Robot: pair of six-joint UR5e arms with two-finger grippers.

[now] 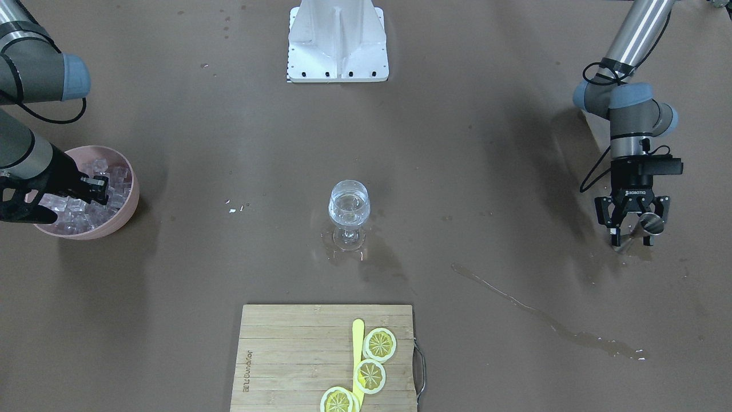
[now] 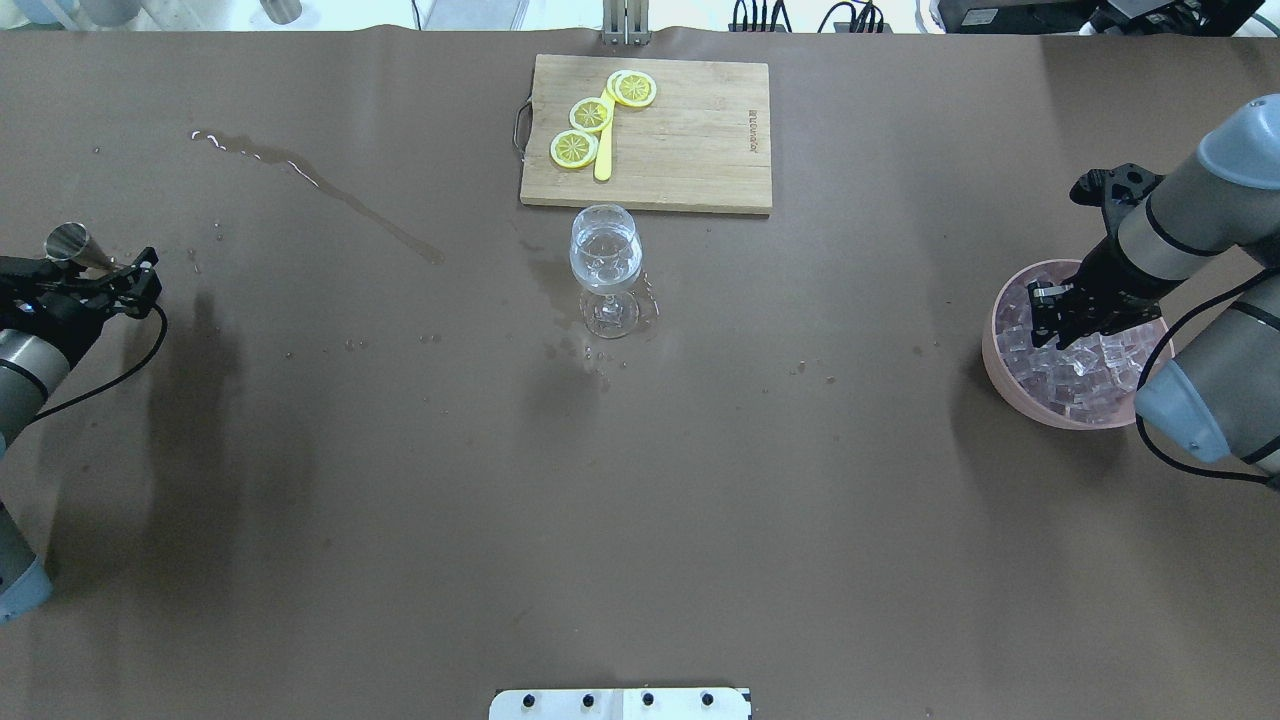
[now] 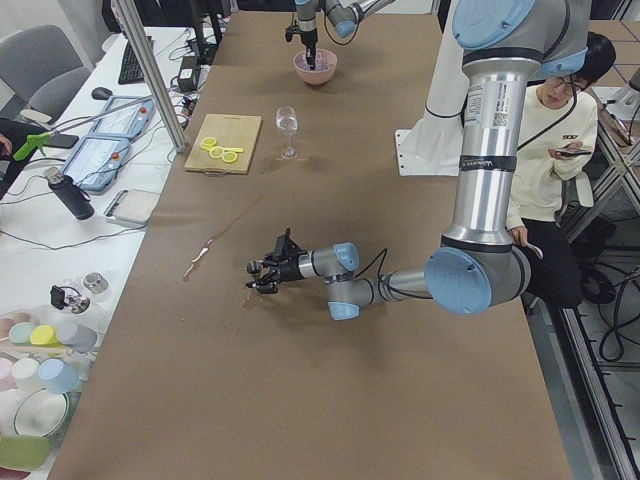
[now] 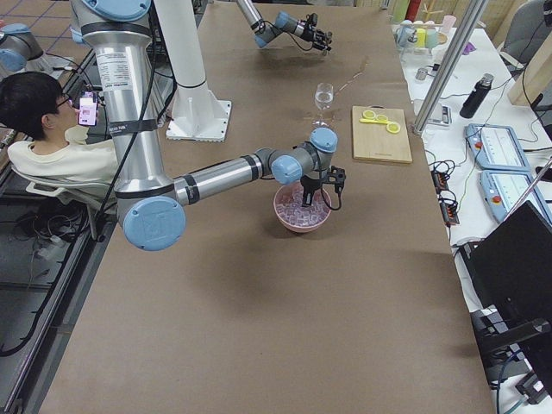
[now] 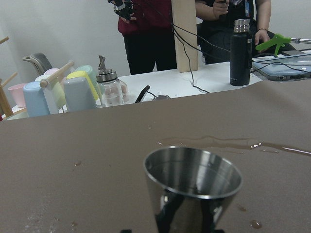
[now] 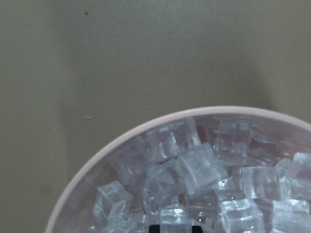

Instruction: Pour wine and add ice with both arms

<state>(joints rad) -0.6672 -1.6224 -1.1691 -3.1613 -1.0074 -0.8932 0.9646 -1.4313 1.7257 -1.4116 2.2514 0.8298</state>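
The pouring looks done to us. The glass (image 2: 605,250) stands upright near the middle of the counter (image 2: 640,500) with the wine (image 2: 604,268) inside it, a small clear pool, and wet marks ring its foot. Seen from overhead, the left tool (image 1: 631,232) sits far out at 9 o'clock from the glass, low over the counter. Its fingers stand open around a small metal cup (image 1: 651,223) that stands upright on the counter and, from the wrist view, looks nearly empty. A long spilled streak (image 2: 330,190) lies at 10 o'clock. We judge the first half finished, with the cup already set down.

The ice (image 2: 1085,375) is what remains. Every cube we can see lies in the pink bowl (image 2: 990,355) at 3 o'clock, well apart from the glass, and we make out none in the glass. The right tool (image 2: 1055,318) reaches down among the cubes at the bowl's 10 o'clock side — its fingers are pressed on a cube. A cube has yet to be lifted, carried across and dropped in.
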